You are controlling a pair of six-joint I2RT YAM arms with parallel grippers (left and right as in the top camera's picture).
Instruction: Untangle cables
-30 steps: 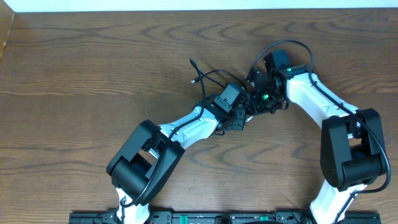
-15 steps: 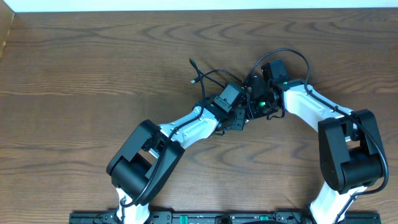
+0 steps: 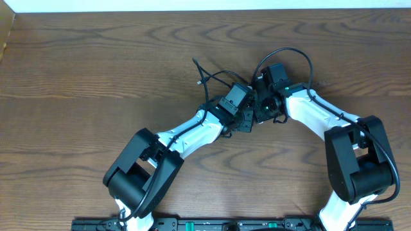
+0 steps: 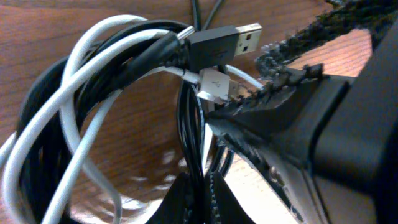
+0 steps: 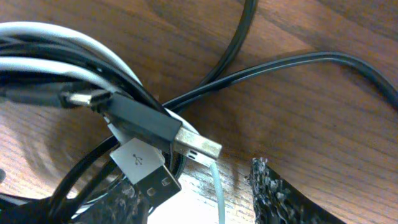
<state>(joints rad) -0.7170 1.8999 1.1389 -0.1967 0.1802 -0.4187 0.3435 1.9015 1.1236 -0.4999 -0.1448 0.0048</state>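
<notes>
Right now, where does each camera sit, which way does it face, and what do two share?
Overhead: above the brown wooden table, facing straight down; left arm and right arm meet mid-table.
Left wrist: on that arm, facing the coiled thin black cable and thin white cable; shut left hand at bottom.
Right wrist: facing down at the black USB plug and white USB plug; right hand, fingers spread, at bottom.
Shared: both wrist views show those plugs, side by side.
</notes>
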